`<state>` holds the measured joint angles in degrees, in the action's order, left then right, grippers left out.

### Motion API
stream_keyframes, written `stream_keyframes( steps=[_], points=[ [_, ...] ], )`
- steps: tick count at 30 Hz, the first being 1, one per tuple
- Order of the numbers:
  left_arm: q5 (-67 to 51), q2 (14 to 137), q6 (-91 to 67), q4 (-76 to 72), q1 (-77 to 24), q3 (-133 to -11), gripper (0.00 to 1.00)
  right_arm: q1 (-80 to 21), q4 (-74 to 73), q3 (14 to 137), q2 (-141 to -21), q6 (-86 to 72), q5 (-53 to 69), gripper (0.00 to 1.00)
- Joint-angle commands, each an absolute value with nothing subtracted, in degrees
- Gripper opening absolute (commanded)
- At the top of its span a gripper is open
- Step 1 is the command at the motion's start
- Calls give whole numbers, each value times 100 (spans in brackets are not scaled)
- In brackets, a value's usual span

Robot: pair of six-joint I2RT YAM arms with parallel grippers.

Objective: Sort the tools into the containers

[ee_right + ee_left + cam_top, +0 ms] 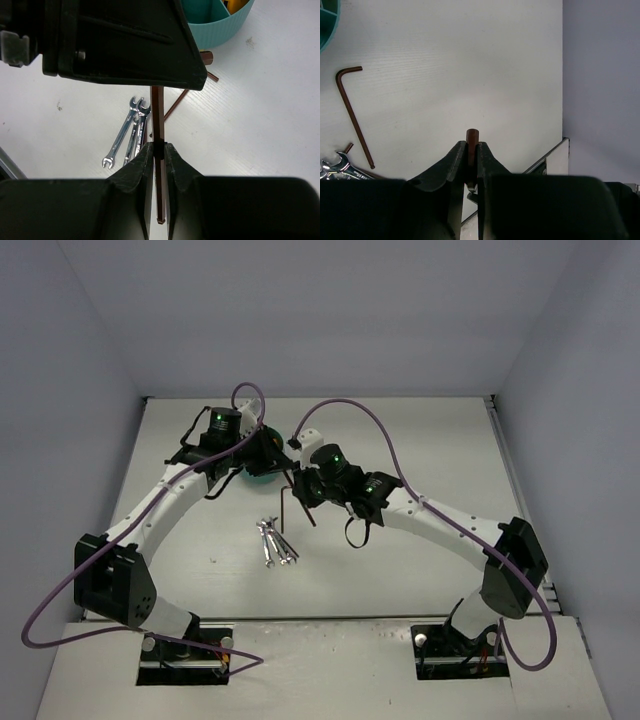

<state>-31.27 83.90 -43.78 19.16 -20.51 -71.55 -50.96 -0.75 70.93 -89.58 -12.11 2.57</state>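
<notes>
Both clenched: my right gripper (159,148) grips the hex key (157,115) by its long shaft and my left gripper (471,146) pinches its short end. It hangs just right of the teal organiser (220,27), with the wrenches (131,131) on the table (420,460) nearer me.

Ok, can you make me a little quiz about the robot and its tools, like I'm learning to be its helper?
1. True or false: the silver wrenches are already inside the teal organiser.
2. What is the right gripper pinching? A) a hex key B) a wrench C) a tape measure
3. Fill in the gap: the left gripper is ____ on a brown rod.

Key
1. False. They lie on the table.
2. A
3. shut
</notes>
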Motion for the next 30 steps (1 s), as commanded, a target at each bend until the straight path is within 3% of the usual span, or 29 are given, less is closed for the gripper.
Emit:
stream_keyframes(
  steps=[1,5,7,18,30],
  points=[
    [-3217,8155,-4548,1248,-1960,-7301,0,-4966,396,7131,-8555,-1333,245,26],
    [-2721,8038,-4417,1245,-1656,-7382,0,-4785,380,7020,-8325,-1388,243,59],
    [-2418,8004,-4342,1190,-1448,-7456,0,-4714,387,6932,-8198,-1394,194,66],
    [-449,8114,-4447,108,-870,-7360,0,-4389,366,6330,-7552,-1529,146,67],
    [135,8375,-4303,-654,-861,-7176,0,-4251,343,6214,-7503,-1503,235,67]
  ],
)
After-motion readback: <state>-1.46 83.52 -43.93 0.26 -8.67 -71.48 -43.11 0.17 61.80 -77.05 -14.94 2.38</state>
